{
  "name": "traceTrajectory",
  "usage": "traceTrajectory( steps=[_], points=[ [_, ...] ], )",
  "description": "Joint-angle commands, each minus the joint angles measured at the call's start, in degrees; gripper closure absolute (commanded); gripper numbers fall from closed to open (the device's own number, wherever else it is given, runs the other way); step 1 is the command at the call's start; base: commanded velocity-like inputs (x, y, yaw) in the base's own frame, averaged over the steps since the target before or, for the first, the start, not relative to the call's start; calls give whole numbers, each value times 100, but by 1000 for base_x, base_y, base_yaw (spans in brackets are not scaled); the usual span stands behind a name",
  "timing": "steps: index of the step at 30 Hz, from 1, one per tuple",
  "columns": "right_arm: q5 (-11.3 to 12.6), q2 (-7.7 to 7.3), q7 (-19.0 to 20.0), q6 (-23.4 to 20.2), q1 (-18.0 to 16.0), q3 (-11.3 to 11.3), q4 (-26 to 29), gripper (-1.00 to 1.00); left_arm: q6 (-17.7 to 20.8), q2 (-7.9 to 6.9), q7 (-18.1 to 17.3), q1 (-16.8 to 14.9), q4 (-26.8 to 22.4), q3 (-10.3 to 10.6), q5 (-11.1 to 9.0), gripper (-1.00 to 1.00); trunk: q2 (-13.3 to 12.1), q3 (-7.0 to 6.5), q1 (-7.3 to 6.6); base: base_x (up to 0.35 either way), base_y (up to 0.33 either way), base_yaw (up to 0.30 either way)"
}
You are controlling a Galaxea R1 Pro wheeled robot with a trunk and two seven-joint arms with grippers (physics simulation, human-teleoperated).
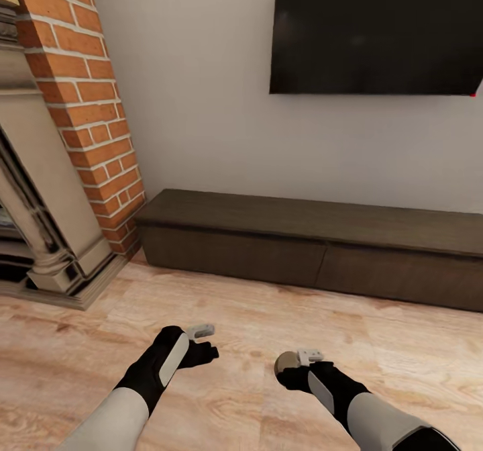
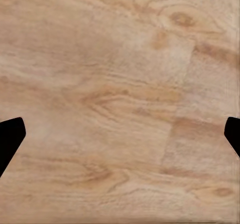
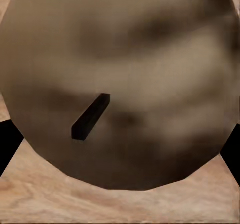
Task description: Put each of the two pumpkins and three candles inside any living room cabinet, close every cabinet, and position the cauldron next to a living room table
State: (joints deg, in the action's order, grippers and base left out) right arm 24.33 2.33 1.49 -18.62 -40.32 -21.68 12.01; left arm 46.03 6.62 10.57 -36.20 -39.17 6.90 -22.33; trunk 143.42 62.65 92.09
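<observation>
A tan candle (image 3: pixel 150 49) with a short dark wick sits between the fingers of my right gripper (image 3: pixel 120 149), which is shut on it. In the head view the candle (image 1: pixel 286 362) shows as a small beige round at the tip of the right gripper (image 1: pixel 295 365), low over the wood floor. My left gripper (image 1: pixel 206 342) hangs beside it, open, with bare floor between its fingers (image 2: pixel 11 136). The long low dark-brown cabinet (image 1: pixel 308 236) stands against the wall ahead of both hands, its drawer fronts flush and shut.
A red brick column (image 1: pixel 87 102) and a beige fireplace surround (image 1: pixel 40 189) stand at the left, with its stepped base reaching onto the floor. A dark TV (image 1: pixel 376 28) hangs on the wall above the cabinet. Wood floor (image 1: pixel 241 303) lies between me and the cabinet.
</observation>
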Motion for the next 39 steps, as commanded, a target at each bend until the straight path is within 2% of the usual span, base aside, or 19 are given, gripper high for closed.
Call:
traceTrajectory(
  steps=[1,7,13,19,31,39],
  points=[
    [11,-3,9,-24,-2,-20,8,100,19,-3,57,-1,-7,13,-61,-100,2,1,-3,-135,-297,-269],
    [11,-5,9,-27,-2,-20,18,100,11,-3,59,-1,-4,13,-61,-100,2,-27,-3,-93,-279,-270],
    [11,-37,20,-27,-2,-20,24,100,-3,-3,59,-1,11,13,-61,-100,2,-36,-3,-16,-58,-93],
    [11,-48,25,-27,-2,-20,30,100,-6,-6,59,-1,38,10,-61,-100,2,-63,-3,74,11,-6],
    [11,-52,28,-27,-2,-20,38,100,-11,-8,54,-1,37,6,-61,-100,2,-169,-3,253,129,0],
    [11,-58,27,-27,-2,-20,35,100,-23,3,50,-1,38,16,-62,-100,2,-186,-3,39,7,0]
  ],
)
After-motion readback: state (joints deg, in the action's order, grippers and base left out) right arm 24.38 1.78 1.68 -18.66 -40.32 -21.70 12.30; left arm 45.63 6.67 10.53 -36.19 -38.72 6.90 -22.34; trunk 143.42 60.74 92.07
